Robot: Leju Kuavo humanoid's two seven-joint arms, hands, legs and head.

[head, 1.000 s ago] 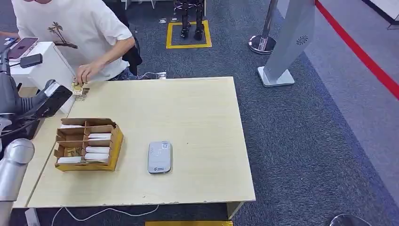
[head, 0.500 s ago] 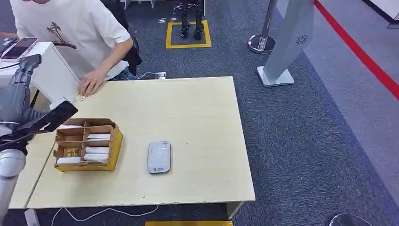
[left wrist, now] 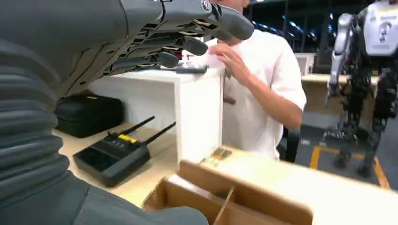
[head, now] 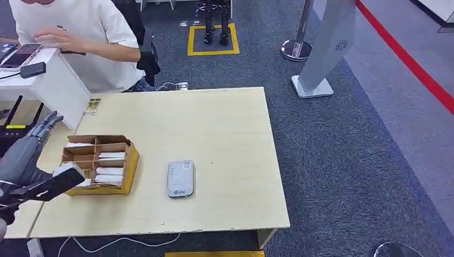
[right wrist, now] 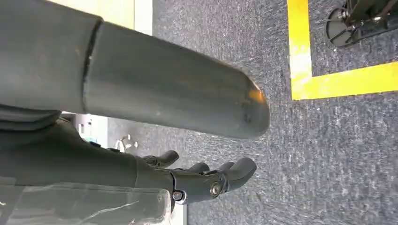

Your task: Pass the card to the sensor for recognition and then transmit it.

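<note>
The left hand (head: 24,152), fingers released and holding nothing, hovers just beside the cardboard box (head: 100,164) of white cards (head: 111,171) on the worktop (head: 214,128); beside the box lies the grey sensor (head: 181,178); the right hand (right wrist: 206,180) hangs, fingers open

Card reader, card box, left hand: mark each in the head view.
card reader (head: 181,179), head view, middle of its grey top face.
card box (head: 131,163), head view, its yellow right wall.
left hand (head: 22,155), head view, back of the hand.

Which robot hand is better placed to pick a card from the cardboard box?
Probably the left robot hand: it hovers open beside the brown cardboard divider box holding white cards. The right robot hand hangs over grey carpet.
</note>
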